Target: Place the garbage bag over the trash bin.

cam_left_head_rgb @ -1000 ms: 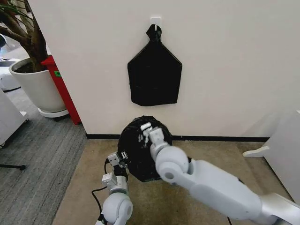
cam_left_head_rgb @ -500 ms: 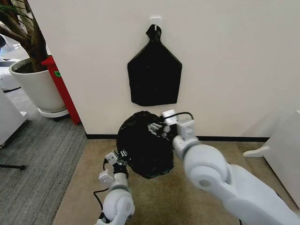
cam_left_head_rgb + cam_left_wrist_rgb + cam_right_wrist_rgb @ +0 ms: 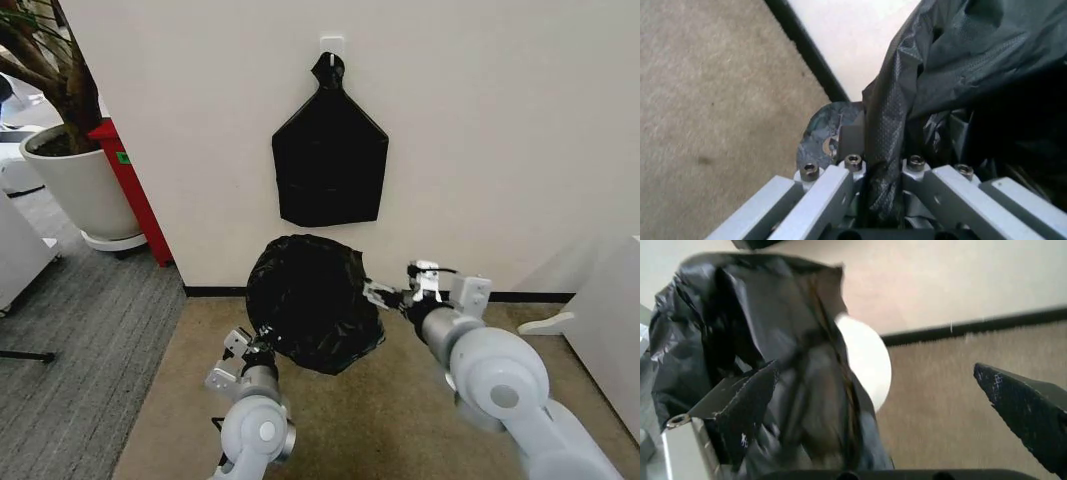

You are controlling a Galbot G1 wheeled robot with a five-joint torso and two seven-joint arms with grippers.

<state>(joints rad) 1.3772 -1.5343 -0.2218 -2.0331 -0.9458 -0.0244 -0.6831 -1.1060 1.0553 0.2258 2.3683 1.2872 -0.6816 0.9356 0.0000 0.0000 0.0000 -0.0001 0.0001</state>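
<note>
Draping over the bin [image 3: 870, 360], the bag [image 3: 310, 300] sits on carpet by the wall, w/ white bin side peeking out. L gripper [image 3: 252, 345] is clamped on bag edge; R gripper [image 3: 385, 295] is spread apart at bag's right side.

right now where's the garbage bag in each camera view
Head view: garbage bag at centre, low against the wall, between the left hand and right hand.
Left wrist view: bag fills the far side, an edge pinched in the left hand.
Right wrist view: bag draped over the trash bin.
Shared landmark: black baseboard.
</note>
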